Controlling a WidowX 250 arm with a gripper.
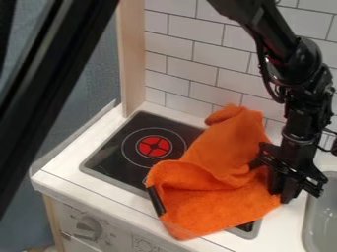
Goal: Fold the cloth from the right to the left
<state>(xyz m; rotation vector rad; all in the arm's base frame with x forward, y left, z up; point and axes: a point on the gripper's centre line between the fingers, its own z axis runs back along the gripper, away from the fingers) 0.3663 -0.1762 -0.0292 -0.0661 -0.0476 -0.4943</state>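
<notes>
The black gripper (283, 191) hangs low over the white counter at the right, against the right edge of the orange cloth (217, 197). Whether any cloth is held in it cannot be made out. Bunched and uneven, the cloth covers the right part of the stove. Its upper end rises in a crumpled peak near the tiled wall, a raised fold crosses its middle, and a flatter part lies past the stove's front edge.
The black stovetop (112, 155) with a red burner mark lies left of the cloth. A dark bar (156, 201) pokes out at the cloth's left edge. A grey sink (322, 216) is at the right, a wooden post (131, 59) at the back left.
</notes>
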